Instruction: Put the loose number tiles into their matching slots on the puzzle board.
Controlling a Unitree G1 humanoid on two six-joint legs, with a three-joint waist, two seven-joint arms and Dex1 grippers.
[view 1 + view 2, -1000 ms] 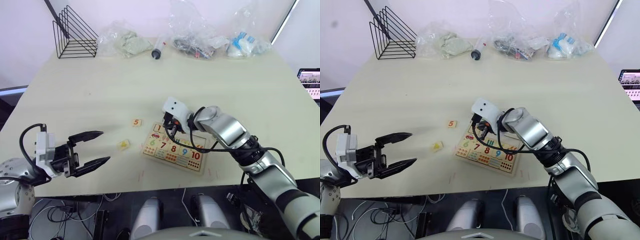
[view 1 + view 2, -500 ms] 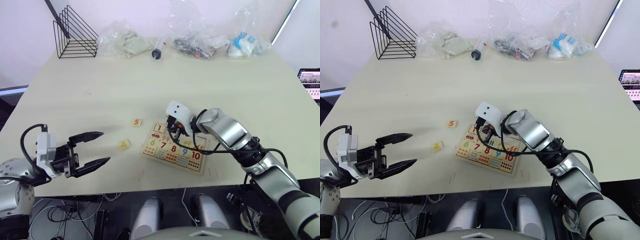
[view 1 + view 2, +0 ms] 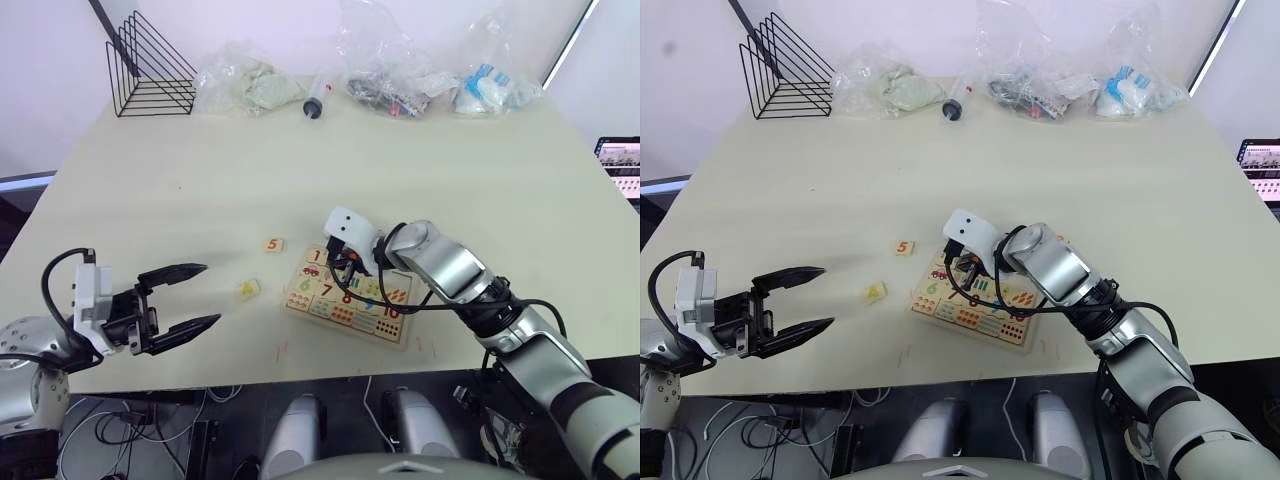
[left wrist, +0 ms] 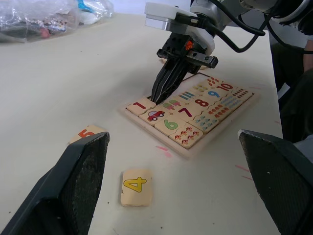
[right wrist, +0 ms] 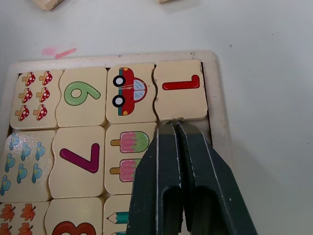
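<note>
Tabletop (image 3: 200, 180): puzzle board (image 3: 352, 297), "1" tile (image 5: 179, 90) slotted.

Along the table's (image 3: 200, 180) far edge stood a black wire rack (image 3: 148, 68); beside it lay plastic bags (image 3: 245, 85), then a syringe (image 3: 316, 98), then more bags (image 3: 440, 82).

Tile 4 (image 3: 247, 289) and tile 5 (image 3: 273, 245) lie left of the puzzle board (image 3: 403, 333).

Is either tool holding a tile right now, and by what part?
No. The right tool is shut with nothing between its fingers, tips down beside the 1 tile on the puzzle board. The left tool is open and empty.
</note>
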